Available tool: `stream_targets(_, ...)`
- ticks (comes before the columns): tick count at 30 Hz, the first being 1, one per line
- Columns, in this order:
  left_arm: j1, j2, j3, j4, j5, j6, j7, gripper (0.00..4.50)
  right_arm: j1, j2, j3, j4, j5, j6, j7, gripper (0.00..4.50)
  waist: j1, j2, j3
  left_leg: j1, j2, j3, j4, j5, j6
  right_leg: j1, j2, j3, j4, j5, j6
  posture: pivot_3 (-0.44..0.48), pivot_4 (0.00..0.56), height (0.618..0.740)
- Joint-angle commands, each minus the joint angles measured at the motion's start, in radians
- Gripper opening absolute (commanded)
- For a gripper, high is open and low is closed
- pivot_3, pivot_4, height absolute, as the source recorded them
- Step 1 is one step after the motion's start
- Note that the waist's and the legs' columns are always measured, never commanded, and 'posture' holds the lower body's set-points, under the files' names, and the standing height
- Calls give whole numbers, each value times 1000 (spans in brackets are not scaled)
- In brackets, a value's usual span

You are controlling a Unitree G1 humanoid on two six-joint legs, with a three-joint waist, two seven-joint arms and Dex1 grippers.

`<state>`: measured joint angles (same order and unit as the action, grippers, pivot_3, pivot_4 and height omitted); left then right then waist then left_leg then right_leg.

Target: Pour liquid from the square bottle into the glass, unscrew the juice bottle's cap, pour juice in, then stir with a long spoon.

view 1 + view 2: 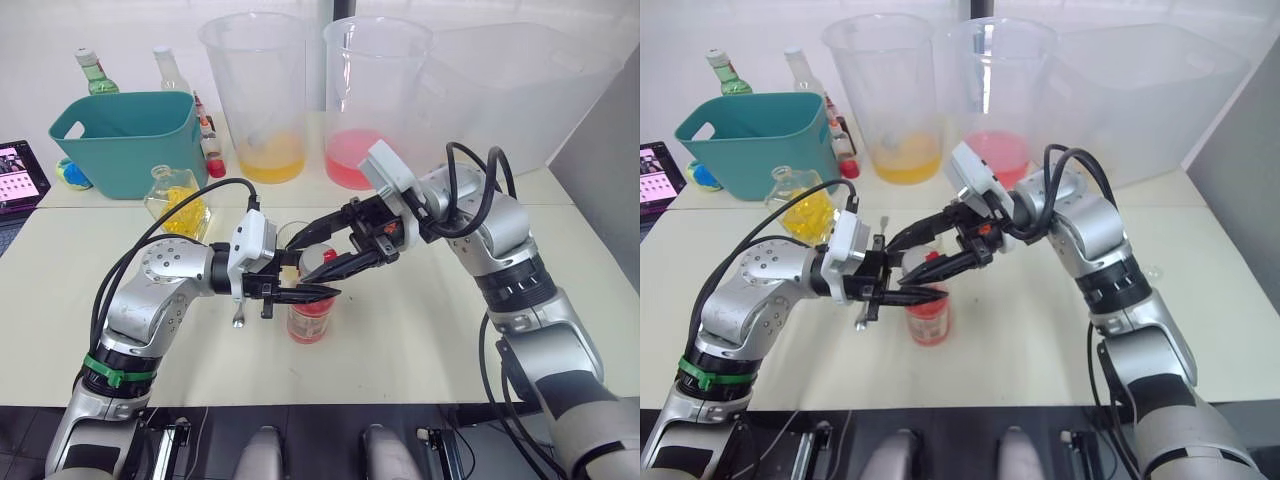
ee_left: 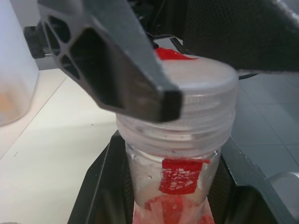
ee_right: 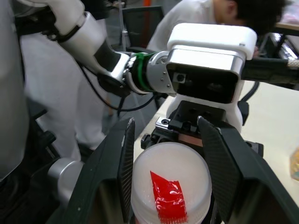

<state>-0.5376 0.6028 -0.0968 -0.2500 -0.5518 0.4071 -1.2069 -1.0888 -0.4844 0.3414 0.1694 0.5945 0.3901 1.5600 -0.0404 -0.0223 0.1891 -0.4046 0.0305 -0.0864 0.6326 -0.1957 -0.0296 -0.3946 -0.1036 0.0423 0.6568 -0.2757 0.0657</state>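
Pale counter [image 1: 420, 320] against a white wall. Juice bottle [image 1: 309, 318] upright, pink-red; left end effector [image 1: 318, 293] clamped round its neck, right end effector [image 1: 322, 249] open around the white cap [image 3: 170, 186]

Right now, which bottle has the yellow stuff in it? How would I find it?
Find the big teal basket at the back left of the table. Just in front of its right corner stands the square bottle, short, clear glass, with flat faceted sides and yellow liquid inside. The two bottles behind the basket are tall and slim, and the juice bottle between the grippers is pink-red.
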Motion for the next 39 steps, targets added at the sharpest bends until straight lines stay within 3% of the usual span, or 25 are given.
stream_targets(1,16,9,4,-19,-11,22,8,1523,-33,-63,24,-8,14,8,54,3000,3,0,0,0,0,0,0,0,0,0,0,0,0,0,0,0,150,740)
stream_targets(5,15,-4,1,-12,-13,25,18,1523,22,-90,-36,-71,2,22,18,4408,2,0,0,-2,0,0,0,0,0,-2,0,0,0,0,0,0,150,740)
stream_targets(18,-36,-39,-24,74,0,-2,-21,1523,319,-110,-298,-598,128,415,-603,4462,21,0,0,-3,-1,0,0,0,0,-2,0,0,-1,0,0,0,150,740)
stream_targets(28,-73,-69,-45,138,24,-39,-53,1523,355,-72,-292,-721,165,522,-799,4462,27,0,0,-3,-1,0,1,0,0,-1,0,0,-2,0,0,0,150,740)
stream_targets(31,-64,-74,-48,125,25,-40,-52,1523,358,-68,-281,-722,167,526,-806,3677,26,0,0,-3,-1,0,1,0,0,-1,0,0,-1,0,0,0,150,740)
stream_targets(36,-45,-65,-41,111,30,-47,-48,1523,352,-90,-251,-694,157,498,-748,1925,26,0,0,-3,-1,0,1,0,0,-1,0,0,-2,0,0,0,150,740)
stream_targets(37,-43,-62,-38,111,32,-50,-47,1523,348,-94,-244,-683,150,484,-727,1696,26,0,0,-2,-1,0,1,0,0,0,0,0,-2,0,0,0,150,740)
stream_targets(39,-36,-51,-31,108,35,-53,-46,1523,330,-107,-217,-644,125,434,-658,1691,26,0,0,-2,-1,0,0,0,0,0,0,0,-2,0,0,0,150,740)
